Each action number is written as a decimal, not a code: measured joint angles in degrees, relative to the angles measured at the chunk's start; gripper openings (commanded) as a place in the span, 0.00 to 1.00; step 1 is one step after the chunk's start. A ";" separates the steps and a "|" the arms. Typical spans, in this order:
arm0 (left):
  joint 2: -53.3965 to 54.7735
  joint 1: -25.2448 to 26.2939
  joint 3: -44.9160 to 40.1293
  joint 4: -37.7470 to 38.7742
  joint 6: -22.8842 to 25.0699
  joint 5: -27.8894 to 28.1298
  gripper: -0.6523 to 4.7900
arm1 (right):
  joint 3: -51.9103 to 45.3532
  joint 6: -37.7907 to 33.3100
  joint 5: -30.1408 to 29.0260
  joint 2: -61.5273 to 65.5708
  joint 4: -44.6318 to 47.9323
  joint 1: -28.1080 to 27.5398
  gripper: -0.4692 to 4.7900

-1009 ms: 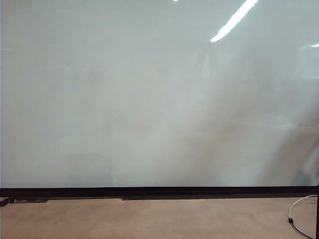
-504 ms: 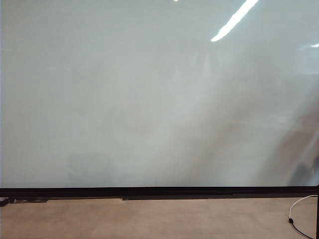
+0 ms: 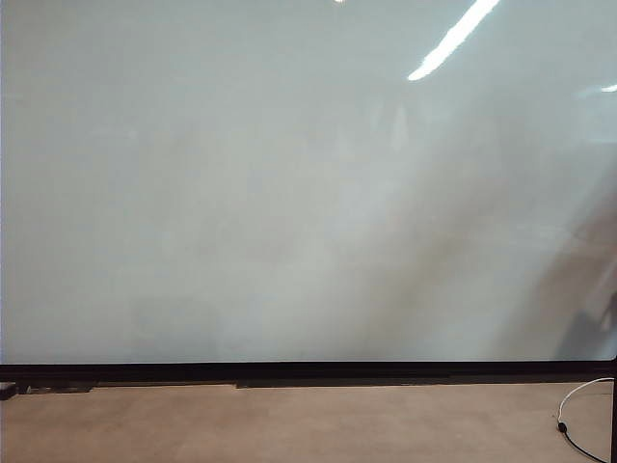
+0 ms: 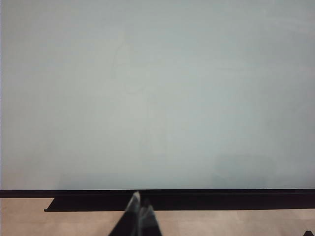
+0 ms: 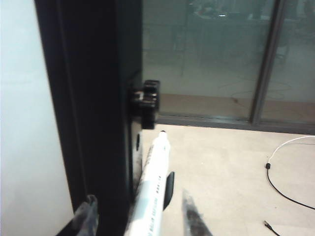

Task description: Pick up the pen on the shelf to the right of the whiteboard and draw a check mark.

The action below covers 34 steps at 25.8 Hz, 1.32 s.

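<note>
The whiteboard (image 3: 289,193) fills nearly the whole exterior view, its glossy pale surface blank, with a bright streak of reflected light near its upper right. A thin black frame edge (image 3: 289,370) runs along its bottom. Below lies tan floor (image 3: 289,424), with a white cable (image 3: 578,395) curling at the lower right corner.

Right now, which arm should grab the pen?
Right. The right gripper has its jaws open either side of the pen beside the whiteboard frame. The left gripper faces the board, no pen in view.
</note>
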State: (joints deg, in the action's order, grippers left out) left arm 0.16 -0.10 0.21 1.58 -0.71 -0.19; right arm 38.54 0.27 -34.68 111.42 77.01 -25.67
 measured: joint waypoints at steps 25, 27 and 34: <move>0.00 0.00 0.00 0.00 0.02 0.00 0.11 | 0.07 -0.11 1.03 0.00 0.00 0.00 0.36; 0.00 0.00 0.00 0.00 0.02 0.00 0.11 | 0.07 -0.09 0.96 0.00 0.00 0.00 0.36; 0.00 0.00 0.00 0.00 0.00 0.00 0.11 | 0.04 -0.17 0.37 0.00 0.00 0.02 0.29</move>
State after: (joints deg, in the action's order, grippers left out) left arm 0.16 -0.10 0.21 1.58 -0.71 -0.19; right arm 38.59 0.10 -34.30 111.42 77.01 -25.65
